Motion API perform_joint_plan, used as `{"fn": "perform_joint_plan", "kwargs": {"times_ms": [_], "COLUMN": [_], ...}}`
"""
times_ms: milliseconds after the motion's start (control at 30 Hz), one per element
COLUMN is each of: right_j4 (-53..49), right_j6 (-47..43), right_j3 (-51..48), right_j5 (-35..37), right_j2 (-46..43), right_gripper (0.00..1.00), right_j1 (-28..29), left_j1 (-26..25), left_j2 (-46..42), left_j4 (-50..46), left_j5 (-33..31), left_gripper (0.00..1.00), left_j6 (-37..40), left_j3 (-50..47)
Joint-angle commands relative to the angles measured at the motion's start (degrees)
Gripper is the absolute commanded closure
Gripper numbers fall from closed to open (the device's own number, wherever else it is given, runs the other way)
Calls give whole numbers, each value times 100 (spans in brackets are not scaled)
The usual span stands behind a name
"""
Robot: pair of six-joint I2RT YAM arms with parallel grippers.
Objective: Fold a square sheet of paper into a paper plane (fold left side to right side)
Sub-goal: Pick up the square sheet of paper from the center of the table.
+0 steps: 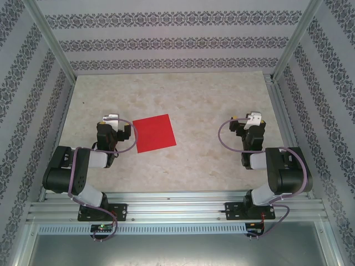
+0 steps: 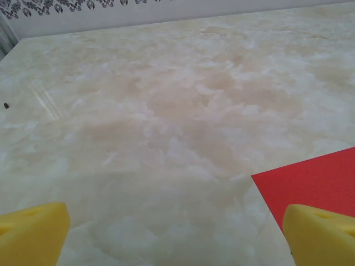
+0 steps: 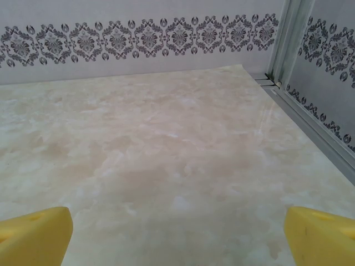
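Table (image 1: 222, 160): marbled beige top.
Red paper sheet (image 1: 155, 133): flat, unfolded square left of centre, edges slightly skewed to the table's; equal sides, no pointed end.
Left gripper (image 2: 177, 238): jaws spread, empty, just beside the sheet's left edge.
Right gripper (image 3: 177, 235): jaws spread, empty, well apart from the sheet.

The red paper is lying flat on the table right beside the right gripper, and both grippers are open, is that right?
Not quite: the red paper lies flat on the table beside the left gripper, not the right gripper, as the top view shows. Both grippers are open.
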Motion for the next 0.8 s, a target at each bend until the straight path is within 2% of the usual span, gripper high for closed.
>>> {"fn": "perform_joint_plan", "kwargs": {"times_ms": [0, 767], "right_j4": [64, 55], "right_j6": [-45, -29], "right_j3": [103, 107], "right_j5": [-136, -208], "right_j2": [49, 44], "right_gripper": [2, 2], "right_j1": [-40, -74], "left_j1": [78, 77], "left_j2": [63, 60], "left_j4": [326, 322], "left_j5": [114, 114], "left_gripper": [0, 0], "left_j6": [52, 50], "left_j3": [114, 118]}}
